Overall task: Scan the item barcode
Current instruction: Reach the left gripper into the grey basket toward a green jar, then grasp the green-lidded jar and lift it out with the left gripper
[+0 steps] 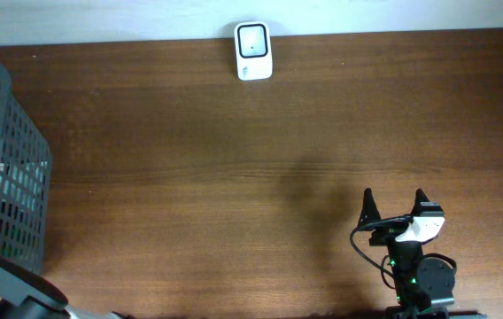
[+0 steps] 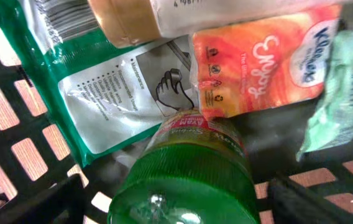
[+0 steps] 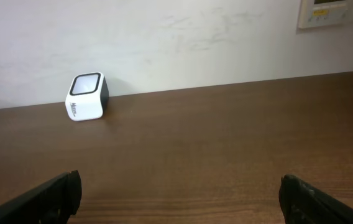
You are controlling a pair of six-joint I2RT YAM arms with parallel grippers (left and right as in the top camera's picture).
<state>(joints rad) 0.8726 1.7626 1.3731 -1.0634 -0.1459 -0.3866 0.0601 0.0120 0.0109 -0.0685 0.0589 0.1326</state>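
Green plastic marks the likely item: a bottle (image 2: 183, 180) lying cap-first toward the left wrist camera, inside the black mesh basket (image 1: 8, 168) at the left end of the table (image 1: 234, 177). The left gripper (image 2: 176, 196) hangs over it with its dark fingers (image 2: 64, 199) spread wide to either side of the cap. As far as this view shows they touch nothing, so I read the claw as open and empty. Crowded against the bottle are an orange tissue pack (image 2: 263, 62), touching its shoulder, a green-and-white packet (image 2: 102, 106) beneath it, and a pale green pack (image 2: 344, 93) at the right. No barcode shows on the bottle from here. Stripes that look like one sit on the packet's upper corner, so which item is meant is a judgement and not certain. Well apart from the basket, the white scanner (image 1: 253, 50) stands at the far edge of the table, its window facing up. The right gripper (image 1: 394, 197) waits near the front edge, jaws wide and holding nothing, pointed toward the scanner. By my reckoning the task has hardly begun. The grasp, the lift out of the basket, the carry across the table and the turn of the barcode toward the window are all left to do.
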